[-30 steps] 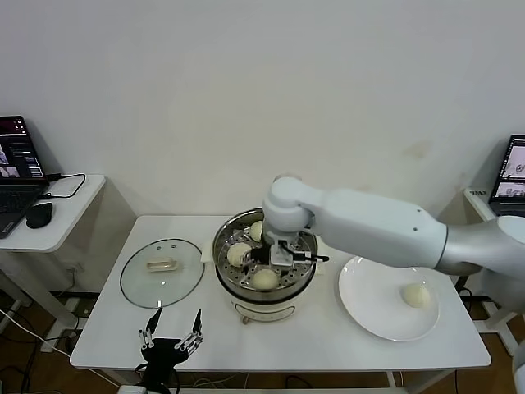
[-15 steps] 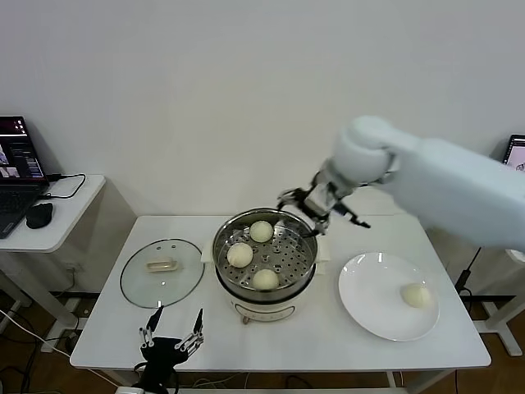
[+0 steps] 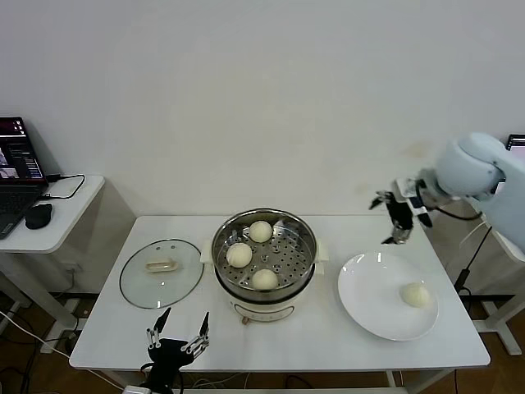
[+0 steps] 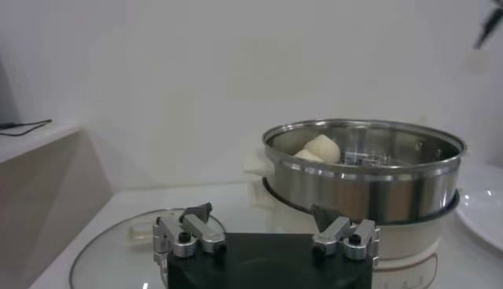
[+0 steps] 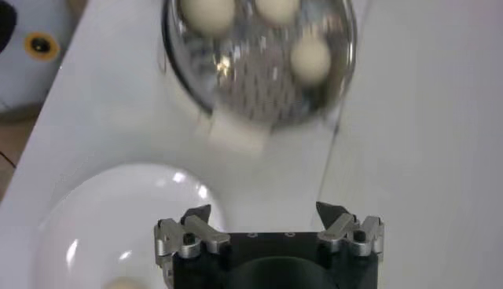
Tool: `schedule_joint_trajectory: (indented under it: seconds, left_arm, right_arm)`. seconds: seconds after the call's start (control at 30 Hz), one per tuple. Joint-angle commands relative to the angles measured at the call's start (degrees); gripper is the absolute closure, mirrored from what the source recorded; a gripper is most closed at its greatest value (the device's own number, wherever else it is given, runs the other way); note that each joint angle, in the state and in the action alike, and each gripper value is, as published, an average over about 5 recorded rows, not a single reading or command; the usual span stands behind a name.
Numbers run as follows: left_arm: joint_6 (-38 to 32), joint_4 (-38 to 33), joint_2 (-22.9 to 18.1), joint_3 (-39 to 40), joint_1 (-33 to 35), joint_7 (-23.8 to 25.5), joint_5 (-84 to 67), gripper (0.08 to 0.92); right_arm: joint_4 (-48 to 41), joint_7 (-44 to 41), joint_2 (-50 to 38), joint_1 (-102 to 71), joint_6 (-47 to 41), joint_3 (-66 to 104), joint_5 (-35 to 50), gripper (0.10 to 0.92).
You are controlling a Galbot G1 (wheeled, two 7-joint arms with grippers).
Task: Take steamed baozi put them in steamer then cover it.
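The steel steamer (image 3: 220, 271) stands mid-table with three baozi (image 3: 261, 231) on its perforated tray. A fourth baozi (image 3: 416, 295) lies on the white plate (image 3: 369, 304) to the right. The glass cover (image 3: 139, 283) rests flat on the table, left of the steamer. My right gripper (image 3: 394, 217) hangs open and empty in the air above the plate's far edge. From its wrist I see the steamer (image 5: 251, 90), the plate (image 5: 118, 212) and the right gripper (image 5: 267, 214). My left gripper (image 3: 176, 335) waits open at the table's front edge, facing the steamer (image 4: 361, 184) and the cover (image 4: 118, 251).
A side table at the left (image 3: 70, 217) carries a laptop (image 3: 16, 176) and a mouse (image 3: 38, 215). Another screen (image 3: 517, 144) shows at the far right. A white wall stands behind the table.
My right gripper rose out of the steamer and swung right, ending open and empty over the plate's far side. Three baozi stay in the steamer. The left gripper barely moved.
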Motion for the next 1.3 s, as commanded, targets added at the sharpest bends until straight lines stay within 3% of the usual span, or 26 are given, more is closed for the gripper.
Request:
schedule_joint_trajectory:
  seconds: [0.03,0.37,0.9,1.3]
  left_arm:
    - [0.1,1.4,0.2,0.0,-0.2,0.2,0.0,0.177]
    - [0.2,3.8,0.1,-1.1,-0.6,0.4,0.2,0.177]
    - [0.2,4.1,-0.5,-2.1,0.1,0.5,0.7,0.177]
    - [0.1,4.4,-0.6,-2.4,0.5,0.5,0.8,0.177]
  right_arm:
    - [-10.9,1.5,-2.0,-21.4,-2.5,12.4,-6.2,0.203]
    - [-22.8,3.2,6.4,-26.9,6.0,17.3,-9.7,0.203]
    - [-24.9,-2.9,9.1,-29.4,7.9,18.8,-16.3,0.203]
    - [-29.1,1.6,11.3,-30.6,8.7,19.8,-16.9,0.203]
